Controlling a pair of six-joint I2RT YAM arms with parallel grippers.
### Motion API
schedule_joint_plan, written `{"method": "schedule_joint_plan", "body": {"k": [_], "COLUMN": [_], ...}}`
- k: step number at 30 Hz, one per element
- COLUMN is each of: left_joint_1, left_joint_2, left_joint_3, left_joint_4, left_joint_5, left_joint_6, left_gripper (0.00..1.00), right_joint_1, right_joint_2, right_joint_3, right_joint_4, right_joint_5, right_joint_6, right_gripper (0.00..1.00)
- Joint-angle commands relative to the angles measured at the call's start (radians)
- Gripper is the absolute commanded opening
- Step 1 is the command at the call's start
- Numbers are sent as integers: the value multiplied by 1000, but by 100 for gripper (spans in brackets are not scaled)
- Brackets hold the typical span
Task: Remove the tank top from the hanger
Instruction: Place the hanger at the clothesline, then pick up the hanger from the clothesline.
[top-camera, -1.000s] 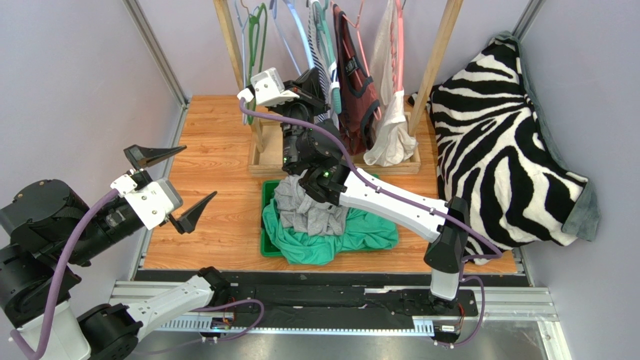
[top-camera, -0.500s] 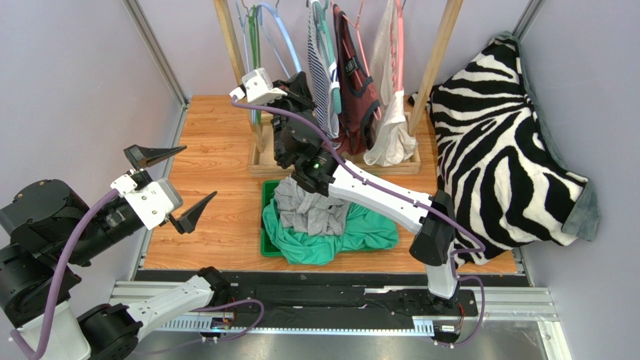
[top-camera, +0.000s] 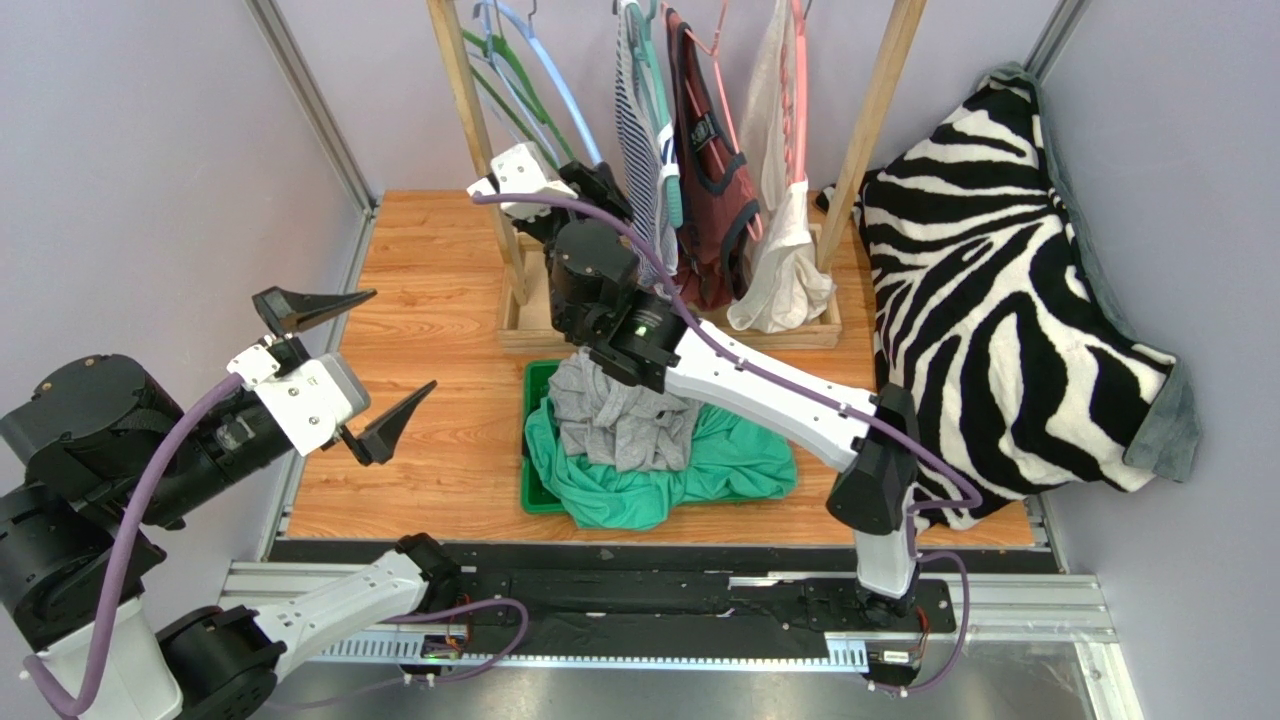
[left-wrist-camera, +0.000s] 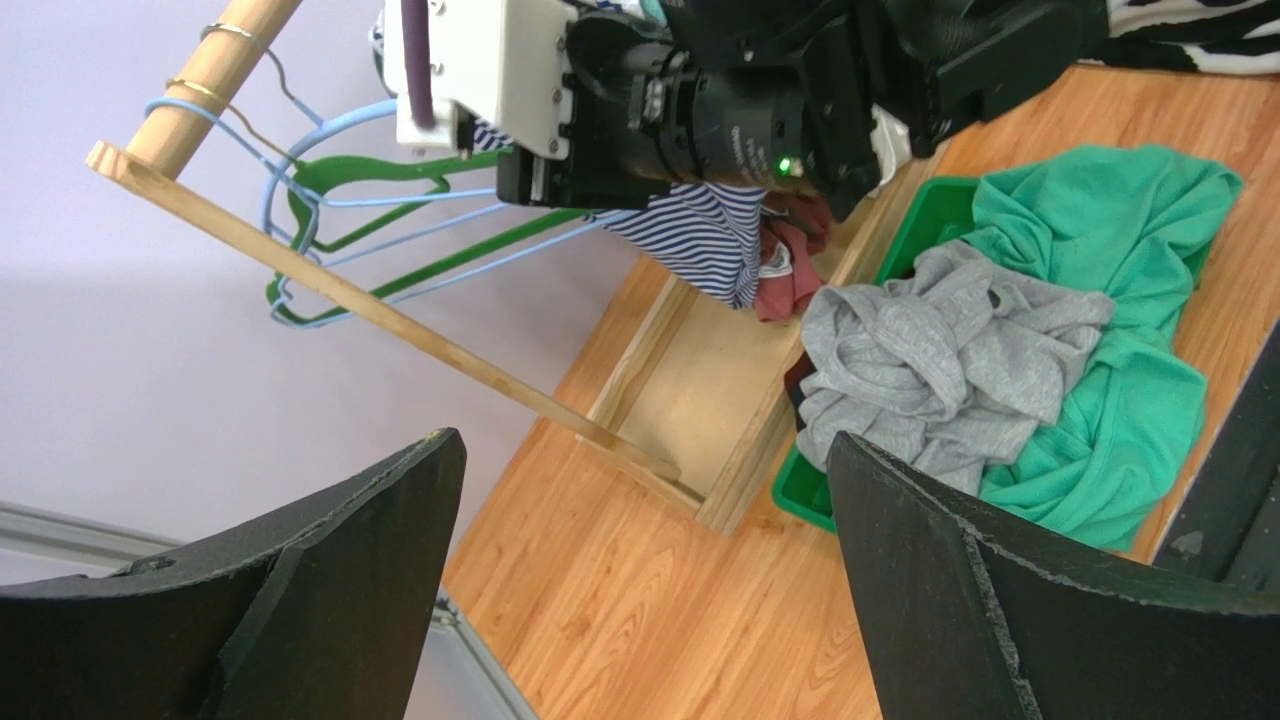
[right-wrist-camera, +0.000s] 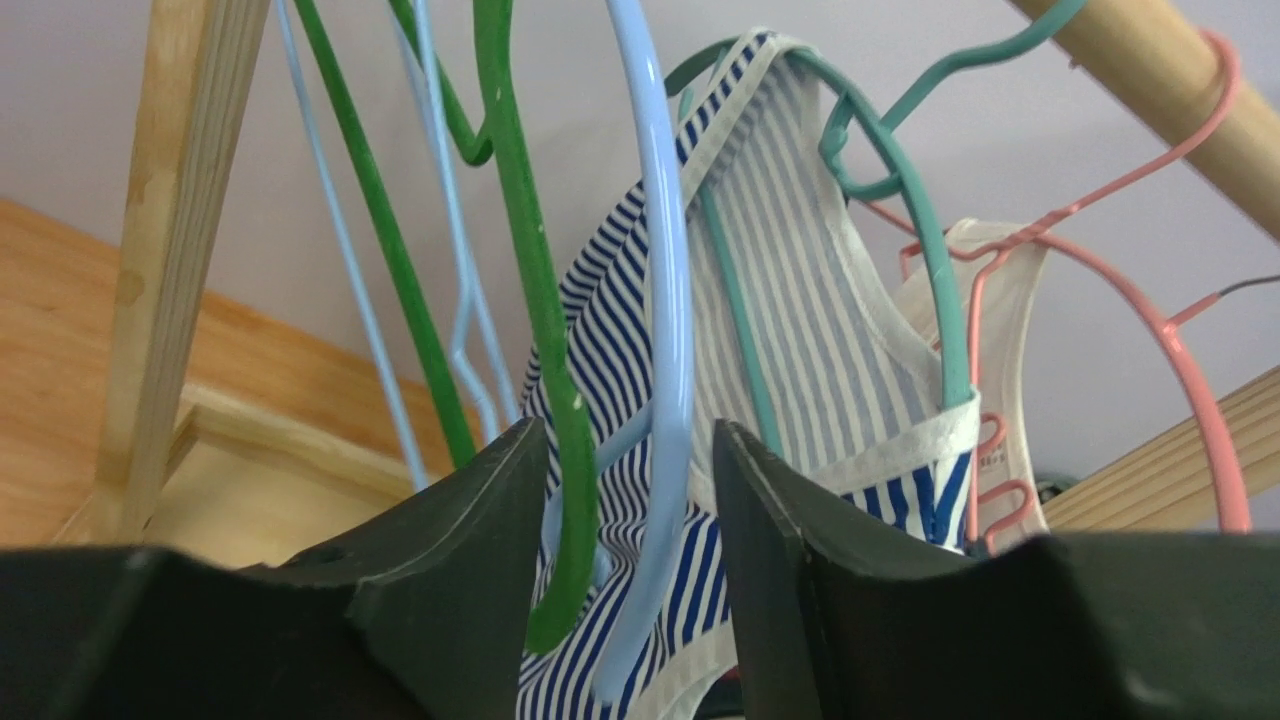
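Right wrist view: my right tool (right-wrist-camera: 624, 450) stands part-spread around a bare green hanger (right-wrist-camera: 526, 300) and blue hanger (right-wrist-camera: 669, 300), pinching nothing; the striped tank top (right-wrist-camera: 812, 375) hangs long-axis down on its teal hanger (right-wrist-camera: 917, 225), just beyond, rightward.

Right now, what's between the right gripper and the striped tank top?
Right wrist view: a green hanger and a light blue hanger hang between the right gripper and the striped tank top.

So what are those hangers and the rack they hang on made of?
The green hanger and light blue hanger look like smooth, slightly glossy moulded plastic: rounded bars, even colour. The rack post looks like pale bare wood, with visible grain and no shine.
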Motion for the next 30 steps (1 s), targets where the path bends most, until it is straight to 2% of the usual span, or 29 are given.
{"method": "schedule_joint_plan", "body": {"k": [1,6,8,13,18,26,30], "left_joint_1": [8,24,33,45,48,50,50], "left_joint_2": [24,27,29,32,36,30,33], "left_joint_3": [2,2,2,10,2,-30,-30], "left_joint_4": [14,15,15,12,14,23,26], "left_joint_5": [7,34,44,67,73,59,61], "left_joint_6": [-22,-31,-36,-40,-42,-36,-37], "left_gripper": [99,99,99,99,99,99,99], "right_joint_1": [3,-24,-52,-178,-311,-359,-371], "right_joint_2": [-176,-275,-293,-292,-263,-212,-181], "right_joint_3": [15,162,222,278,299,304,317], "right_joint_4": [-259,-474,-517,-634,-726,-758,-793], "right_joint_5": [-35,-185,-239,-344,-524,-659,-677], "right_joint_6": [305,473,555,710,919,991,1025], "right_gripper": [51,52,49,49,49,53,54]}}
